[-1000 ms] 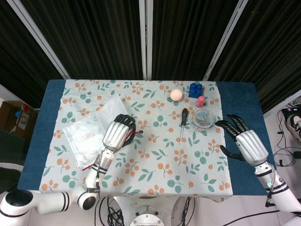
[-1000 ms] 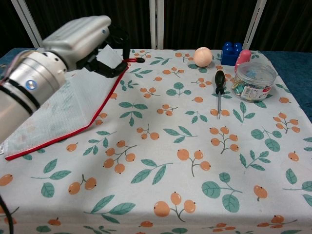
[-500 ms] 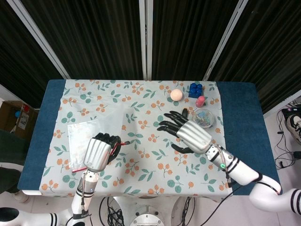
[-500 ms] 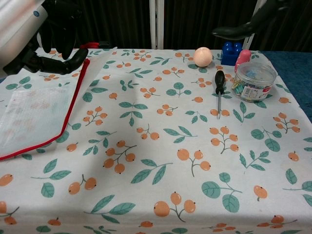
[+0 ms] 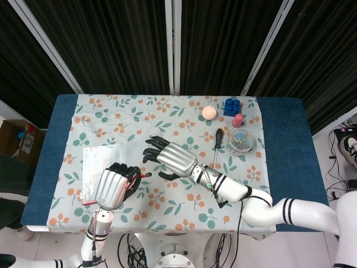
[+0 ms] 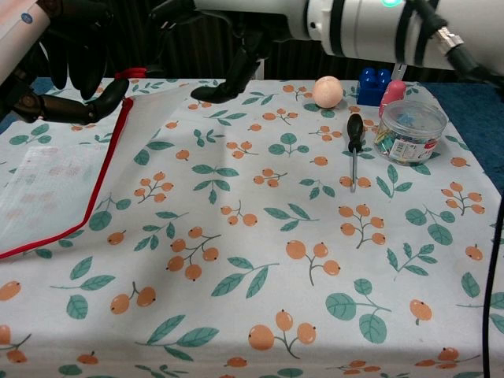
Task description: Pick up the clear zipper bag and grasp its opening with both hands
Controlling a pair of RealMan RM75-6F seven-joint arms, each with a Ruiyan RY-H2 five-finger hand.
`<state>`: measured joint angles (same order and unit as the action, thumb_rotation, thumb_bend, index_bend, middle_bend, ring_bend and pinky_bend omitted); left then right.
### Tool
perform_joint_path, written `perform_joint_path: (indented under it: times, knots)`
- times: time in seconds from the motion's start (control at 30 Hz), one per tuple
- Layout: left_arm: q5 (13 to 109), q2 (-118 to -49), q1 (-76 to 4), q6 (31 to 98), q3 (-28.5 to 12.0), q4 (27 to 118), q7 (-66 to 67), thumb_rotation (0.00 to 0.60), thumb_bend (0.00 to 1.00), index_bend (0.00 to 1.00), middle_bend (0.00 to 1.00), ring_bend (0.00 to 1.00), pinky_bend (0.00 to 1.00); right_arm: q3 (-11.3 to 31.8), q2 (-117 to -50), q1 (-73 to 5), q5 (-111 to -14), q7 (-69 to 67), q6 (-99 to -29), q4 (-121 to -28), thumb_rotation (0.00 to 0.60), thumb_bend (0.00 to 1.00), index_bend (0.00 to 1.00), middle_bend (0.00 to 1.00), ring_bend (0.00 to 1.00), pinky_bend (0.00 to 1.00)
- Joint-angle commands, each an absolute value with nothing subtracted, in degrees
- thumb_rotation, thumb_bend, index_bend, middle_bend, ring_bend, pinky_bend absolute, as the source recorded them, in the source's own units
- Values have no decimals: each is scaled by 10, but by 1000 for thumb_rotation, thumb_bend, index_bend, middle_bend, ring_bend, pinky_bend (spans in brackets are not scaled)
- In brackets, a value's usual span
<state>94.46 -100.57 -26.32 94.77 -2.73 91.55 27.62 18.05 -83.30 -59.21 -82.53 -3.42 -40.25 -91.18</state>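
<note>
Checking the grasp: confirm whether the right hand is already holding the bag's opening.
No: in the head view the right hand hovers open beside the clear zipper bag, touching nothing.

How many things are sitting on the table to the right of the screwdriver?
3, all near the table's far right corner: a blue block at the back, a pink piece just in front of it, and a clear round tub nearest the screwdriver. The tub's contents are uncounted.

A lab-like robot test station: a table (image 5: 290,139) with blue padding under a floral cloth (image 5: 184,123) stands against black ribbed panels (image 5: 117,44) on pale metal struts at 12 o'clock. Loose cables (image 5: 340,167) trail on the floor at 3 o'clock, a cardboard box (image 5: 17,137) at 9 o'clock.
</note>
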Motion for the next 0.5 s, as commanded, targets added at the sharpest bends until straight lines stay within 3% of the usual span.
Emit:
perform_joint_path:
  times: [0.03,0.37,0.5]
  knots:
    - [947,-1005,-260,945,-30,917,274,600,462,744,737,647,653,186,-860,-613,-809,-33,-390,-885,600,307,319,201,0,0]
    - [953,-1003,-249,933,-46,918,264,600,462,743,735,645,653,180,-916,-654,-795,-51,-380,-824,600,336,419,241,6,0]
    - [955,-1004,-245,931,-50,916,260,600,461,743,733,644,652,183,-934,-666,-784,-54,-379,-803,600,369,557,284,39,6]
